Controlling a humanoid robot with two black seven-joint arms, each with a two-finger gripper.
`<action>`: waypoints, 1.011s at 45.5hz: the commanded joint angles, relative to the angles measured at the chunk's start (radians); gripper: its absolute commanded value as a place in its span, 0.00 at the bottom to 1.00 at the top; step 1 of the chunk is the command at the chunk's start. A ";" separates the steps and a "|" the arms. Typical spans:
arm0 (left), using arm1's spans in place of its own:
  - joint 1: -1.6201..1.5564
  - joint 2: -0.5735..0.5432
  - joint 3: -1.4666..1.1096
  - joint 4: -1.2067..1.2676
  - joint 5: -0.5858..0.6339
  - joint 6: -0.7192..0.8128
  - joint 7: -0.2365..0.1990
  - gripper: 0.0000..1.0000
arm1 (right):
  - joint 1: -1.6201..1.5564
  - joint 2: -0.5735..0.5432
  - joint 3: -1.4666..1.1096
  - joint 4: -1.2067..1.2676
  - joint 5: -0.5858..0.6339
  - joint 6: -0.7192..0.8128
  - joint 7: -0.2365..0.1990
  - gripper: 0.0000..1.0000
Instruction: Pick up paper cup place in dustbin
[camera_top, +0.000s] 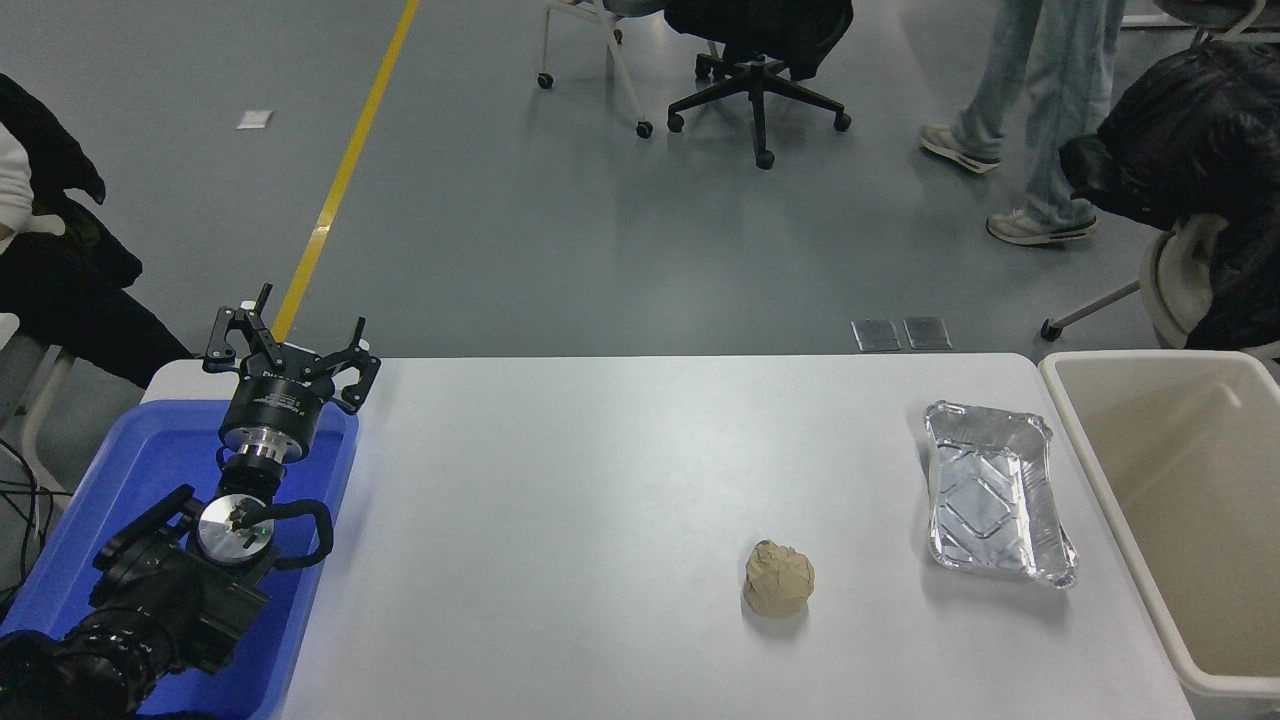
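- Head view: looks down over a white table (600, 480) with grey floor beyond.
- Left arm at the lower left, above a blue plastic tray (120, 470) at the table's left end.
- Left gripper (291, 335) near the tray's far rim, fingers spread apart, nothing between them.
- Right arm and its gripper out of the picture.
- Paper cup not seen anywhere on the table or in the visible part of the bin.
- Dustbin (1090, 440), beige with a thick rim, at the table's right edge; its visible inside shows only smooth walls, lower right part cut off by the picture's edge.
- Foil tray (995, 495), shiny and rectangular, just beside the dustbin's left wall, lying flat on the table.
- Crumpled brown paper ball (779, 578) on the table, left of the foil tray and nearer the camera, apart from it.
- Beyond the table: a yellow floor line (345, 170) running away at upper left, and two small metal floor plates (900, 333) just past the far edge.
- Black office chair (760, 40) at the top centre.
- A person's legs (1040, 110) in pale trousers and light shoes at upper right.
- Dark jacket (1190, 150) draped over a chair at the far right.
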 joint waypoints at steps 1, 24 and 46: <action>-0.001 0.001 0.000 0.000 0.000 0.000 0.000 0.99 | -0.065 0.085 0.047 -0.015 0.003 -0.039 0.001 0.00; 0.001 0.001 0.000 0.000 0.000 0.000 0.000 0.99 | -0.080 0.111 0.059 -0.014 0.017 -0.042 0.001 0.34; -0.001 0.001 0.000 0.000 0.000 0.000 0.000 0.99 | -0.068 0.102 0.058 -0.012 0.017 -0.050 0.001 0.98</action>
